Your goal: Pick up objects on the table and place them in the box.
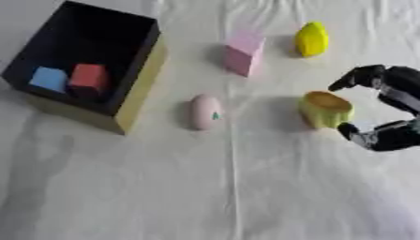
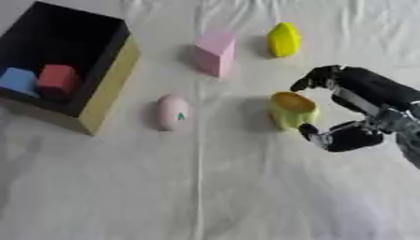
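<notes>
Fingers of our right hand point(image 2: 361, 112) are spread open around the yellow cup point(image 2: 292, 110), not closed on it. We see a blue block point(image 1: 49, 78) and a red block point(image 1: 88, 78) inside the box point(image 1: 139, 91).

A white cloth point(image 2: 205, 187) is spread over the table, creased down the middle. At upper left a black box point(image 2: 107, 84) with a yellowish outer wall is seen, open at the top; a blue block point(image 2: 16, 79) and a red block point(image 2: 57, 78) are held inside it, side by side. A pink block point(image 2: 215, 52) and a yellow lemon-shaped object point(image 2: 284, 40) are set apart at the far side. A pink egg-shaped object point(image 2: 173, 112) is laid near the box. A yellow cup-like object point(image 2: 292, 109) is flanked by the right hand point(image 2: 354, 112), fingers point(image 2: 316, 76) above and thumb point(image 2: 310, 131) below, spread wide; contact cannot be made out.
</notes>
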Available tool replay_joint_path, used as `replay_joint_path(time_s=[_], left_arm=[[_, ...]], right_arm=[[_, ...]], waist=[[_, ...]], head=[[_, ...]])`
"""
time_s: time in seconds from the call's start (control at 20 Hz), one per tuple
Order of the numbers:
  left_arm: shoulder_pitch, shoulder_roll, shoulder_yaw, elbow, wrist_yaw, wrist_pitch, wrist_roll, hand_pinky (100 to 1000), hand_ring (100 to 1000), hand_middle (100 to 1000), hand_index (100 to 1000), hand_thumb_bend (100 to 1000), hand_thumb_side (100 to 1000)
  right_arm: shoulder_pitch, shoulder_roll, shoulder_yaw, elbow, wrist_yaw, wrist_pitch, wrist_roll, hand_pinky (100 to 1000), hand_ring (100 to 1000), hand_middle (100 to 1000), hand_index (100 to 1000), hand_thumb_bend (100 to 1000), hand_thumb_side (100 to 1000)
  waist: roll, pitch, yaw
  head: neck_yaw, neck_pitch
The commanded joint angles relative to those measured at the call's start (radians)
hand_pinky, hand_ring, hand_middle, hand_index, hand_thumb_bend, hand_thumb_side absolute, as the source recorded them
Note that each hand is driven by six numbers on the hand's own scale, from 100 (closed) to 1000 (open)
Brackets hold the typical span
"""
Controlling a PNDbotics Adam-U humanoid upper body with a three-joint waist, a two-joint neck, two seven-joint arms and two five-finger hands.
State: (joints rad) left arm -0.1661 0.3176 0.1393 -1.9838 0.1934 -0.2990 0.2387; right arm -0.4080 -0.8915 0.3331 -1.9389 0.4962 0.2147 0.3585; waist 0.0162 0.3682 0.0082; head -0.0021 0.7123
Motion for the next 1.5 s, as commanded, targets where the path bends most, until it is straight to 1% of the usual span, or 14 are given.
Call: replay_joint_path(time_s=[0.05, 0.35, 0.55, 0.7, 0.75, 0.8, 0.85, 0.9, 1.0, 1.05, 1.25, 1.3, 1.35, 1.5], left_arm=[[-0.008, 0.016, 0.001, -0.016, -0.001, -0.001, -0.005, 708, 664, 618, 793, 386, 579], [-0.009, 0.012, -0.001, -0.016, 0.0, 0.002, -0.007, 708, 665, 619, 793, 384, 583], [-0.009, 0.011, -0.001, -0.016, 0.0, 0.003, -0.007, 709, 666, 620, 794, 382, 584], [-0.01, 0.01, -0.002, -0.016, 0.0, 0.003, -0.008, 709, 666, 620, 794, 381, 585], [-0.01, 0.009, -0.002, -0.016, 0.0, 0.004, -0.008, 709, 666, 620, 794, 380, 587], [-0.01, 0.009, -0.002, -0.016, 0.0, 0.005, -0.009, 709, 666, 620, 794, 380, 587], [-0.01, 0.009, -0.002, -0.016, 0.0, 0.005, -0.009, 709, 667, 621, 794, 379, 587], [-0.01, 0.009, -0.002, -0.016, 0.0, 0.006, -0.009, 709, 667, 621, 794, 379, 587], [-0.01, 0.009, -0.003, -0.016, 0.001, 0.007, -0.009, 710, 667, 621, 795, 377, 588], [-0.011, 0.009, -0.003, -0.016, 0.001, 0.007, -0.01, 710, 667, 621, 795, 376, 588], [-0.011, 0.009, -0.003, -0.016, 0.002, 0.008, -0.011, 711, 668, 622, 795, 373, 589], [-0.011, 0.009, -0.003, -0.016, 0.002, 0.008, -0.011, 711, 668, 622, 795, 373, 589], [-0.011, 0.009, -0.003, -0.016, 0.002, 0.008, -0.012, 711, 668, 622, 795, 372, 589], [-0.009, 0.009, -0.002, -0.016, 0.002, 0.008, -0.011, 710, 667, 622, 795, 370, 589]], right_arm=[[-0.019, -0.007, 0.0, 0.031, 0.021, 0.0, 0.004, 847, 834, 781, 831, 297, 119], [-0.042, 0.01, 0.016, 0.096, 0.046, -0.016, 0.034, 851, 840, 792, 836, 333, 135], [-0.054, 0.019, 0.018, 0.13, 0.054, -0.023, 0.053, 852, 841, 793, 836, 335, 144], [-0.065, 0.029, 0.02, 0.159, 0.048, -0.025, 0.056, 852, 834, 777, 833, 279, 149], [-0.069, 0.032, 0.02, 0.167, 0.043, -0.025, 0.052, 848, 826, 757, 830, 224, 145], [-0.071, 0.035, 0.02, 0.174, 0.037, -0.025, 0.046, 847, 824, 753, 828, 216, 145], [-0.074, 0.038, 0.02, 0.18, 0.03, -0.025, 0.038, 837, 807, 707, 807, 148, 148], [-0.076, 0.041, 0.019, 0.185, 0.024, -0.023, 0.023, 830, 796, 680, 788, 111, 144], [-0.08, 0.044, 0.017, 0.192, 0.018, -0.017, -0.019, 810, 767, 615, 741, 100, 138], [-0.082, 0.046, 0.016, 0.196, 0.015, -0.014, -0.042, 798, 746, 579, 706, 100, 103], [-0.093, 0.052, 0.013, 0.213, 0.002, 0.004, -0.136, 752, 665, 524, 651, 100, 100], [-0.096, 0.054, 0.013, 0.215, -0.009, 0.004, -0.157, 750, 659, 519, 647, 100, 100], [-0.099, 0.055, 0.012, 0.215, -0.021, 0.002, -0.177, 740, 638, 493, 620, 100, 100], [-0.107, 0.052, -0.003, 0.195, -0.043, -0.013, -0.249, 723, 610, 455, 579, 100, 100]], waist=[[-0.007, -0.005, 0.003], [-0.007, -0.001, 0.007], [-0.007, 0.001, 0.008], [-0.007, 0.002, 0.009], [-0.007, 0.002, 0.01], [-0.007, 0.002, 0.01], [-0.007, 0.002, 0.01], [-0.007, 0.002, 0.01], [-0.006, 0.002, 0.011], [-0.006, 0.002, 0.012], [-0.006, 0.001, 0.013], [-0.006, 0.0, 0.013], [-0.006, 0.0, 0.013], [-0.005, -0.001, 0.013]], head=[[-0.002, -0.002], [-0.002, -0.002], [-0.001, 0.0], [-0.001, 0.0], [-0.001, 0.0], [-0.001, 0.0], [-0.001, 0.0], [-0.001, 0.0], [0.0, 0.002], [0.0, 0.002], [0.0, 0.002], [0.0, 0.002], [0.0, 0.002], [0.002, 0.003]])
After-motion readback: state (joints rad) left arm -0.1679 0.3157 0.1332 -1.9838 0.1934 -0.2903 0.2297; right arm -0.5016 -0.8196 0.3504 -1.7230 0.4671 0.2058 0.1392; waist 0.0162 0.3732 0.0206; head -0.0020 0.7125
